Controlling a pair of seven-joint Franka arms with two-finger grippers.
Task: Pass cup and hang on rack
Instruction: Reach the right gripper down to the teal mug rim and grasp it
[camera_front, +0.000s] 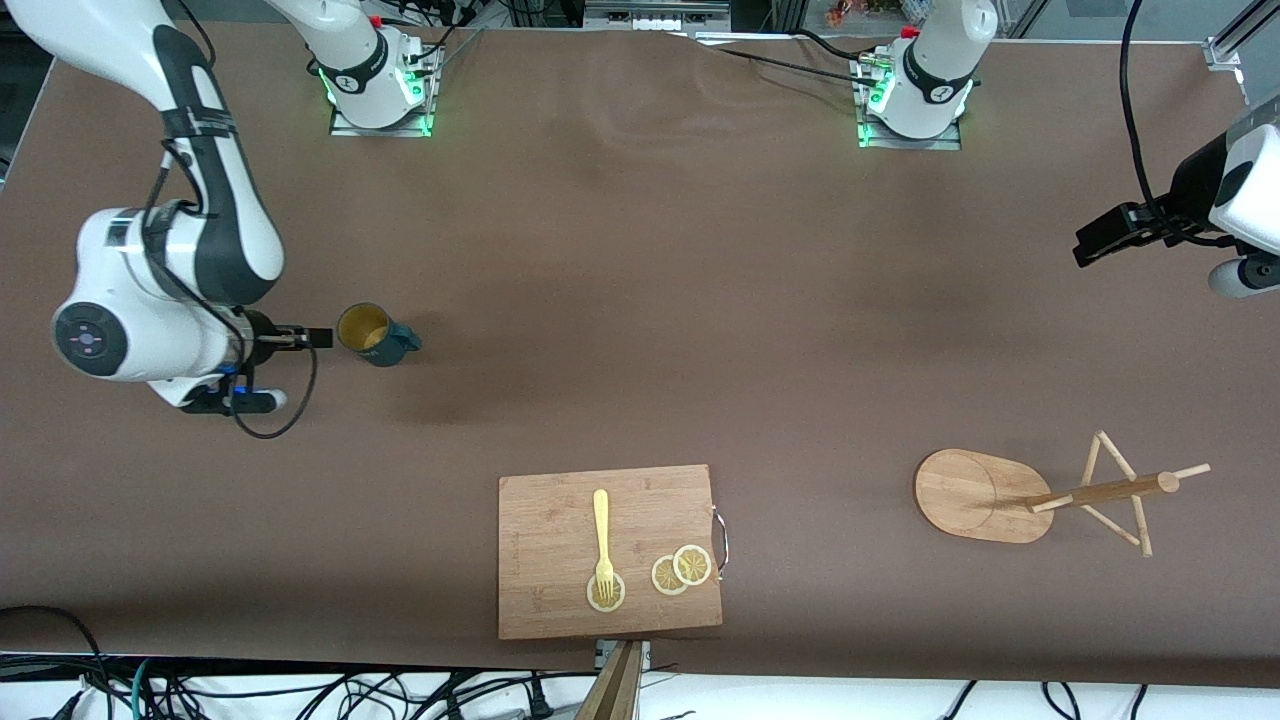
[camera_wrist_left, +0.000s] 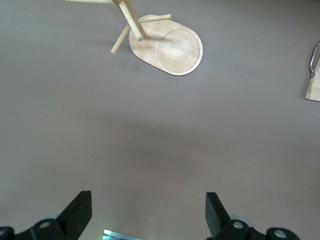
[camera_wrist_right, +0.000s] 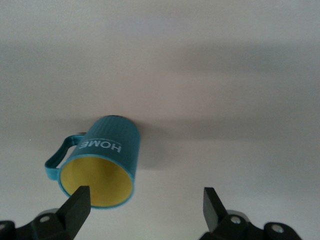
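The dark teal cup (camera_front: 377, 335) with a yellowish inside stands upright toward the right arm's end of the table, its handle pointing toward the table's middle. My right gripper (camera_front: 300, 340) is open and empty just beside and above it. In the right wrist view the cup (camera_wrist_right: 112, 145) lies off to one side of the open gripper (camera_wrist_right: 145, 210), with one fingertip (camera_wrist_right: 77, 207) over its rim. The wooden rack (camera_front: 985, 495) stands toward the left arm's end. My left gripper (camera_front: 1097, 243) is open and empty, up in the air; its wrist view shows the gripper (camera_wrist_left: 148, 212) over bare table, and the rack (camera_wrist_left: 167, 50) farther off.
A rectangular wooden cutting board (camera_front: 560, 590) lies near the table's front edge, with a yellow fork (camera_front: 602, 535) and lemon slices (camera_front: 681, 570) on it. Its corner shows in the left wrist view (camera_wrist_left: 314, 89). Brown cloth covers the table between cup and rack.
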